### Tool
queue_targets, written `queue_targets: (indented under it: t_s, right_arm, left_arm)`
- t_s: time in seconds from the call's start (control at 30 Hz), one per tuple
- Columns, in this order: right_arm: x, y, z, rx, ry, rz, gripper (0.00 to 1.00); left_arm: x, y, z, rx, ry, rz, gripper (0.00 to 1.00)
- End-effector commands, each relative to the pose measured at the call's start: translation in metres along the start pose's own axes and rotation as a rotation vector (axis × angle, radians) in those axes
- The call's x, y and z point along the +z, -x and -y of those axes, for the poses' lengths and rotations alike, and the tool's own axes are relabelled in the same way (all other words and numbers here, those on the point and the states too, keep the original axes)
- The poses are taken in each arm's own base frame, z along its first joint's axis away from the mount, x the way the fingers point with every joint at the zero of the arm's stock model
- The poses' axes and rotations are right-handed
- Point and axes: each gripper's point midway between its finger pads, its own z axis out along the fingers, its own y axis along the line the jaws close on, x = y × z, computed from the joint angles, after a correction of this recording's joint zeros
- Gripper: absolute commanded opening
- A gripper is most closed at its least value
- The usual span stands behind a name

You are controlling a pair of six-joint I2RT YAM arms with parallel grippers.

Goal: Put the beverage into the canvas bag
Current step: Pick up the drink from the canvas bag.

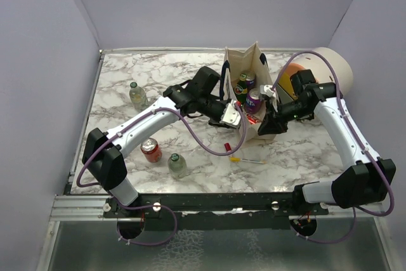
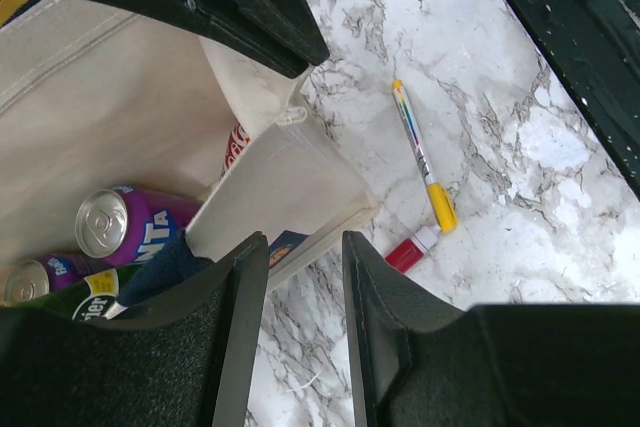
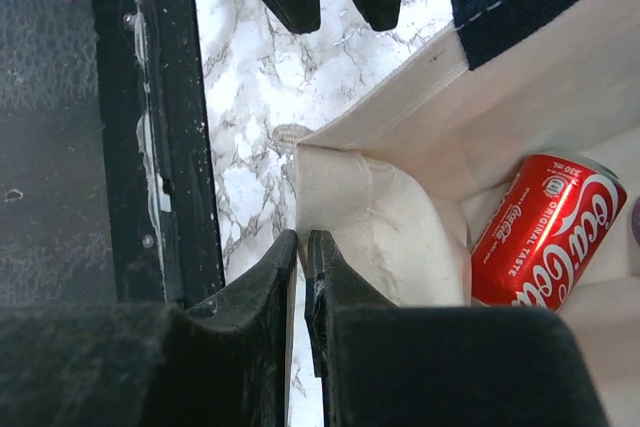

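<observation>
The right claw (image 3: 303, 239) pinches the corner seam of the canvas bag (image 1: 241, 61), apparently to hold the mouth open, and the left claw (image 2: 302, 247), jaws apart, is outside the bag beside its rim, with a red can (image 3: 545, 232) already inside.

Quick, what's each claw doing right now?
Left gripper: open, holding nothing.
Right gripper: closed, pinching the canvas bag by its edge.
</observation>
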Motion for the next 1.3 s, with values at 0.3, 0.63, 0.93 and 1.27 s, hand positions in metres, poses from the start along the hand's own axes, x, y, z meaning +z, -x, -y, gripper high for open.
queue_targets:
  t_s: [0.3,0.63,0.93,1.27]
  right_arm:
    - [0.020,-0.026,-0.009,0.082,0.061,-0.002,0.09]
    - [0.025,-0.034,-0.005,0.070,0.062,-0.021,0.11]
    - [0.026,-0.047,-0.006,0.053,0.072,-0.069,0.12]
    - [0.026,-0.053,-0.013,0.040,0.103,-0.088,0.12]
  left_arm:
    - [-0.008,0.032,-0.015,0.115,0.042,0.076,0.39]
    - [0.004,0.034,-0.038,0.132,0.052,0.099,0.44]
    - [0.030,0.008,-0.016,0.121,-0.095,0.089,0.51]
    - [0.040,-0.014,0.003,0.168,-0.213,0.052,0.46]
